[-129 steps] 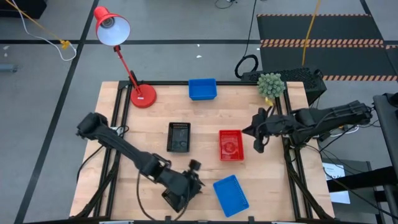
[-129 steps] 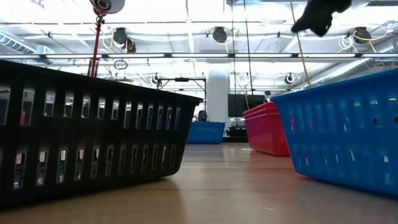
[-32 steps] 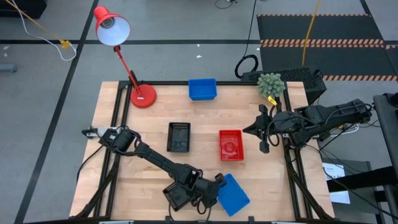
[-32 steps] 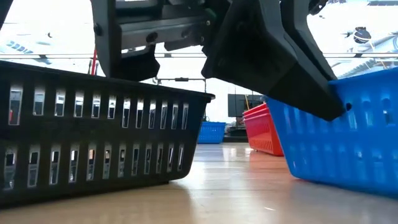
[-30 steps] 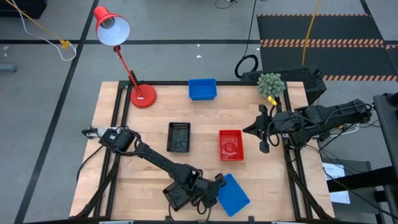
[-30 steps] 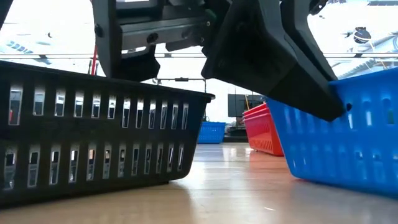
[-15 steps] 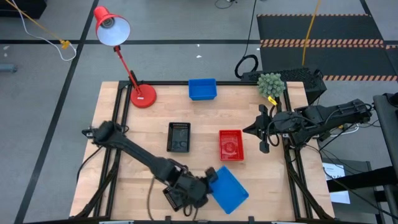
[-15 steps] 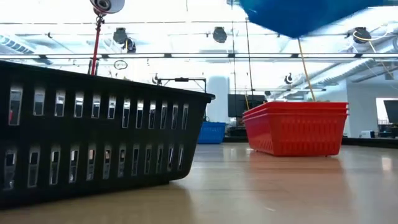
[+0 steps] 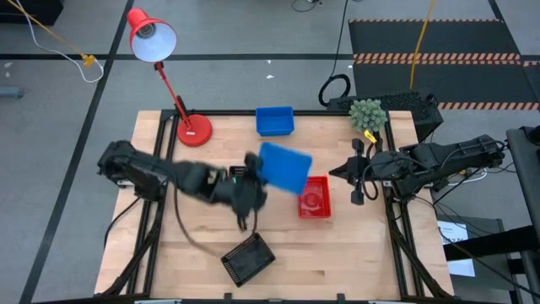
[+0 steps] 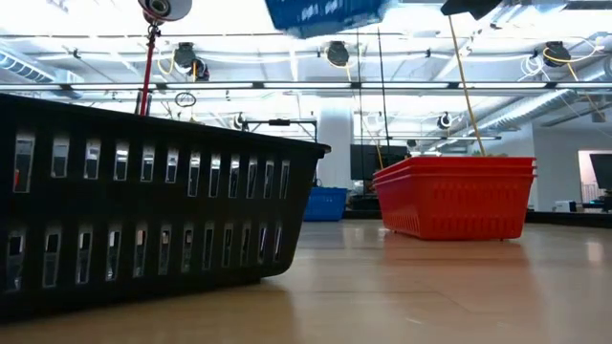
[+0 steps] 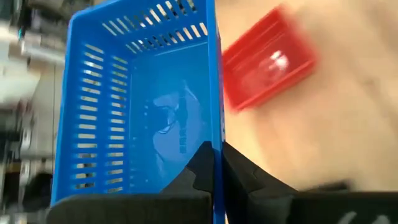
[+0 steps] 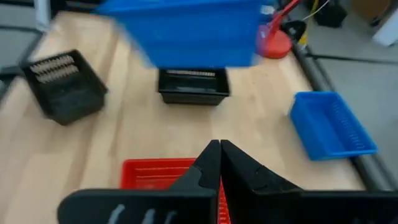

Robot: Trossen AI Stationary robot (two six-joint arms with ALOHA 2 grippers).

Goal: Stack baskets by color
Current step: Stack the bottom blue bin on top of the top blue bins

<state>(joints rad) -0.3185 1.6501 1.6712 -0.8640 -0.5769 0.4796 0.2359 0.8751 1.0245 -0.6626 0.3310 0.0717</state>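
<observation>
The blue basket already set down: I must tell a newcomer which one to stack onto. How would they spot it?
On the table, look to the far edge, right of the red lamp. The blue basket rests flat there; the other blue basket hangs in the left gripper.

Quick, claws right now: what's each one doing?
Left claw: closed on the rim of a blue basket, carried above the table.
Right claw: closed, holding nothing, waiting at the table's right side.

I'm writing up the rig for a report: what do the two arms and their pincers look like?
Both arms are dark, jointed and slender, with black cables trailing along them. The left pincer and the right pincer each end in two dark, tapering, wedge-shaped fingers. No markings are legible.
</observation>
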